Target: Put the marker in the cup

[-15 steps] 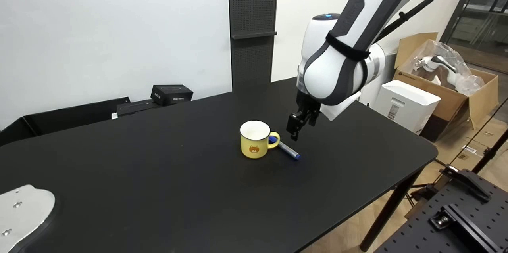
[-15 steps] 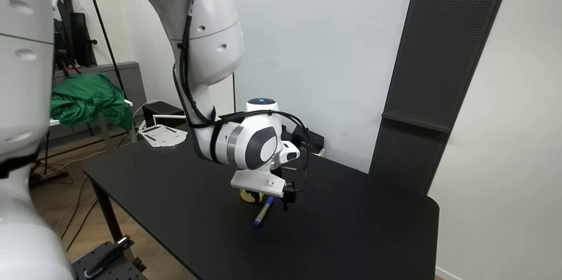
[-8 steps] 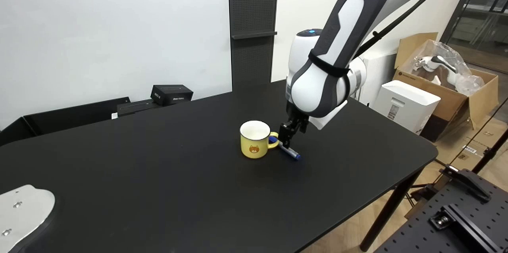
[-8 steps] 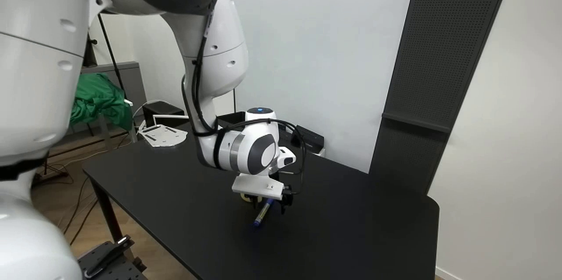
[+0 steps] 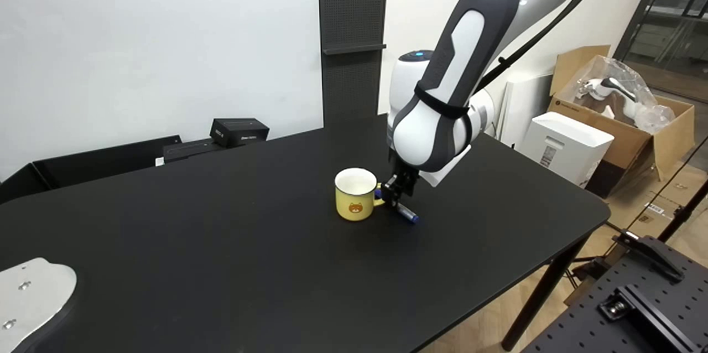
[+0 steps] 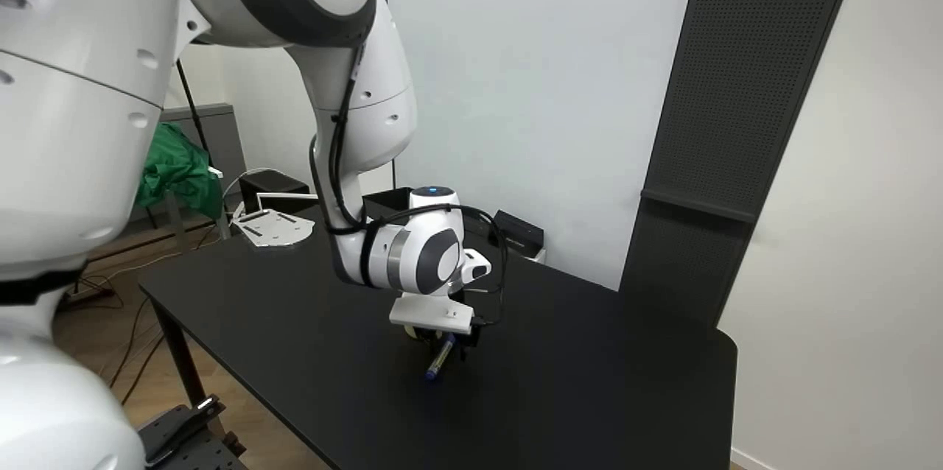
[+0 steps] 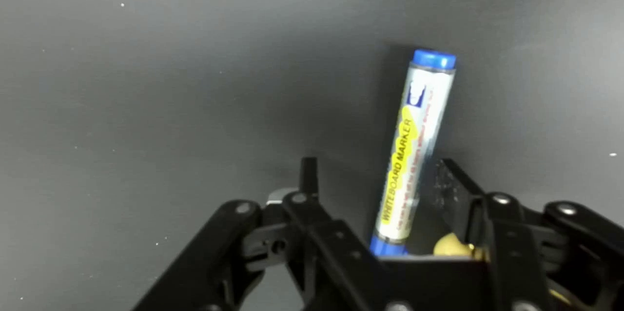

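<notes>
The marker (image 7: 414,150) is a whiteboard marker with a white body and blue ends. It lies flat on the black table, also seen in both exterior views (image 5: 407,213) (image 6: 440,359). My gripper (image 7: 376,161) is open and low over it, with the marker between its fingers, nearer the right one in the wrist view. The yellow cup (image 5: 354,201) stands upright beside the marker's cap end; the gripper partly hides its handle in that view. In an exterior view the cup (image 6: 415,332) is mostly hidden by the arm. Whether a finger touches the handle I cannot tell.
Black boxes (image 5: 239,131) stand along the table's back edge by the wall. A silver plate (image 5: 38,292) sits at the table's far end. A white bin (image 5: 567,145) and a cardboard box (image 5: 619,120) stand on the floor beyond the table.
My gripper has moved down and toward the cup, from above and beside the marker to low around it. The marker lies where it was.
</notes>
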`<action>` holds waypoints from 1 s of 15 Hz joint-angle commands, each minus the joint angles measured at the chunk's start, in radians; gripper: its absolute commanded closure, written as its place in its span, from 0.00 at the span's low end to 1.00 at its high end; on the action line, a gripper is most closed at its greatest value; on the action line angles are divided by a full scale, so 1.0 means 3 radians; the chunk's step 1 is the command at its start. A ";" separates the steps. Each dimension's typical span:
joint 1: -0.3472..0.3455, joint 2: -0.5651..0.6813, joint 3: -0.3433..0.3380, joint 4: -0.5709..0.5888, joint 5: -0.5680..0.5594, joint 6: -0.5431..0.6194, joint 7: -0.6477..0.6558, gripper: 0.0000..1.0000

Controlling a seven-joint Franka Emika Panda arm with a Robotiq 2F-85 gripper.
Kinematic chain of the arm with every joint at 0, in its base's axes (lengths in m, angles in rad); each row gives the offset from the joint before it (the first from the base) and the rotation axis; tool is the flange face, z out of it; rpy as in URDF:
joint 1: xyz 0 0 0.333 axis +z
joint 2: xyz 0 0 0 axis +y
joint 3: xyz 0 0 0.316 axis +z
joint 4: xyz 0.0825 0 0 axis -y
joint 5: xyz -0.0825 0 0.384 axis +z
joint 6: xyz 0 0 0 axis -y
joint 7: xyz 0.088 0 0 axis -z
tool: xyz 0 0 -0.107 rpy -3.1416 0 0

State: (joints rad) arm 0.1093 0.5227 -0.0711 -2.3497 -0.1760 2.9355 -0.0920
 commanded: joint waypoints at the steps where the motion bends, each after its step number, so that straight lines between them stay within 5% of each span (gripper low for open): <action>1: 0.0027 0.0081 -0.0025 0.0105 -0.0014 -0.0015 0.0089 0.67; 6: 0.0013 0.0083 -0.0010 0.0103 -0.0008 -0.0008 0.0074 0.98; 15: 0.0093 -0.0582 -0.0157 -0.0146 -0.0057 -0.0277 0.0197 0.95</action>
State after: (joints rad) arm 0.1089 0.4667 -0.0847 -2.3492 -0.1747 2.9237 -0.0875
